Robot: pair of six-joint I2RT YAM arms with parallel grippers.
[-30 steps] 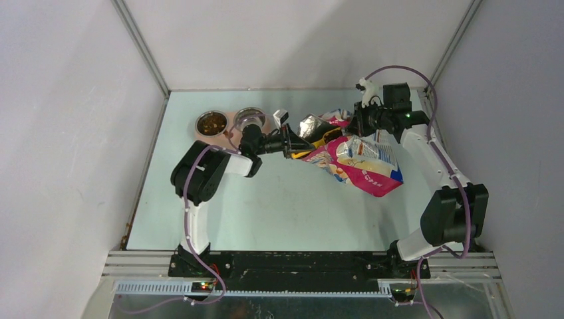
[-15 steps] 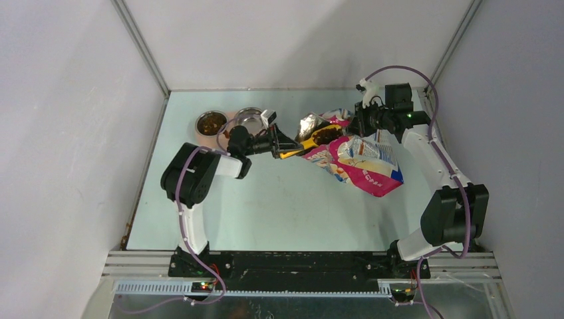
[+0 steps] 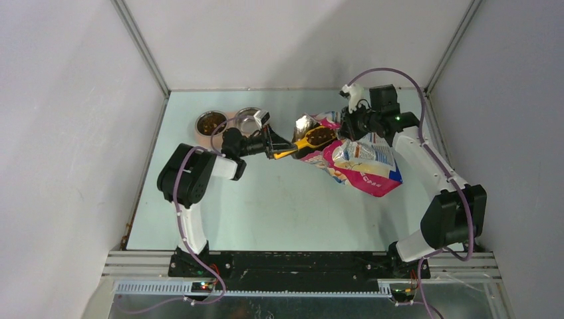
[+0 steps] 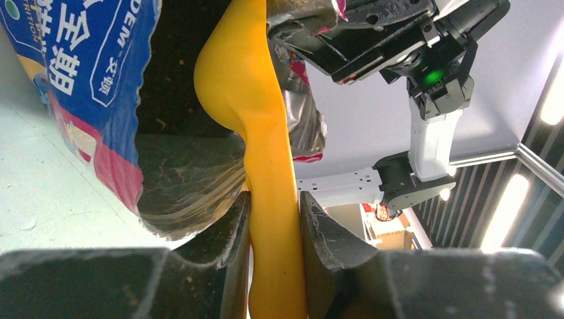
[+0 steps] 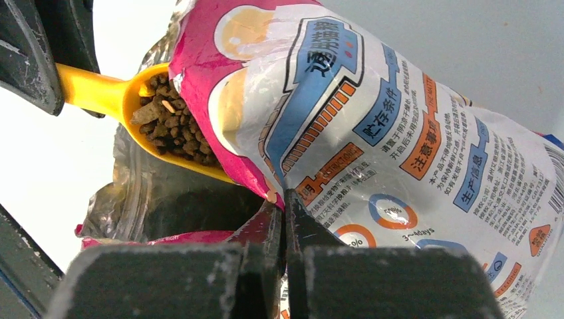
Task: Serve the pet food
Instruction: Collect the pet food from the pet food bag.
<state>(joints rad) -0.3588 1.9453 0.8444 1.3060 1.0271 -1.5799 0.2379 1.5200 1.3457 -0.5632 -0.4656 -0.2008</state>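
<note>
Furthest left on the pale green table (image 3: pixel 279 199) sits the pink double feeder (image 3: pixel 230 117), close to the back wall. Its left steel bowl (image 3: pixel 211 123) holds brown kibble. Its right steel bowl (image 3: pixel 249 121) looks like bare metal, as far as I can tell.

Just right of the feeder, my left gripper (image 4: pixel 275 219) is clamped on the handle of the yellow plastic scoop (image 3: pixel 311 139). In the left wrist view both fingers (image 4: pixel 319 229) press flat against the handle.

The scoop's long axis runs from that gripper out to the right and slightly toward the back wall. Its cup sits in the mouth of the glossy blue, pink and red cat-food bag (image 3: pixel 364 166). The right wrist view shows the cup heaped with small brown kibble pieces (image 5: pixel 169 116), tucked half under the bag's pink lip. So the pet food is in the scoop, and I take it there is more in the bag.

Further right, my right gripper (image 5: pixel 284 206) is pinched together on a fold of the bag's rim and holds the mouth up.

I judge the next move is a level pull leftward along the handle's axis, then a swing to the right bowl. That bowl lies left of the left gripper, beside its wrist, so the left arm is far nearer to it. The right arm is well apart from the feeder.

There is open table toward me, while the back wall crowds the feeder. The overhanging lip could brush kibble off the heap.
</note>
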